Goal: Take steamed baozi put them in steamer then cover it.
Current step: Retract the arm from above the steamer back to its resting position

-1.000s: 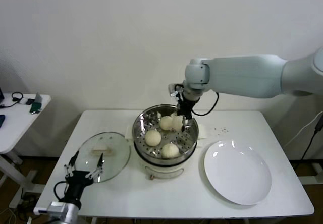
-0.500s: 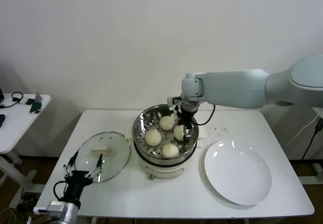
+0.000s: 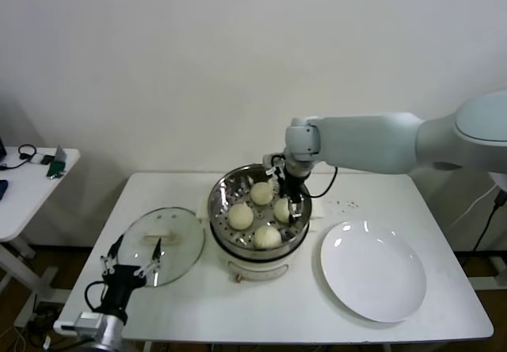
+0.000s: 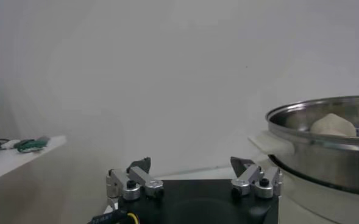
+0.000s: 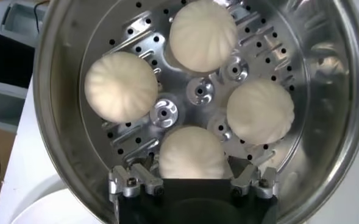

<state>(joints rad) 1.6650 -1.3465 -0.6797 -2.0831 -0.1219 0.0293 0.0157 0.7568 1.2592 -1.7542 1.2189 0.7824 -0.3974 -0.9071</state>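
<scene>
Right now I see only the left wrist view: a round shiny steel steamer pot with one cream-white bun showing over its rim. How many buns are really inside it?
Observer: Four cream-white dough buns lie on the perforated floor of the steel steamer.
Operator: Where is the right gripper?
Observer: The right gripper is down inside the steamer, at the bun on the pot's right side.
Operator: And the round glass lid?
Observer: The clear glass lid with the cream bar handle lies flat on the white table, left of the steamer and just ahead of the open left gripper.
</scene>
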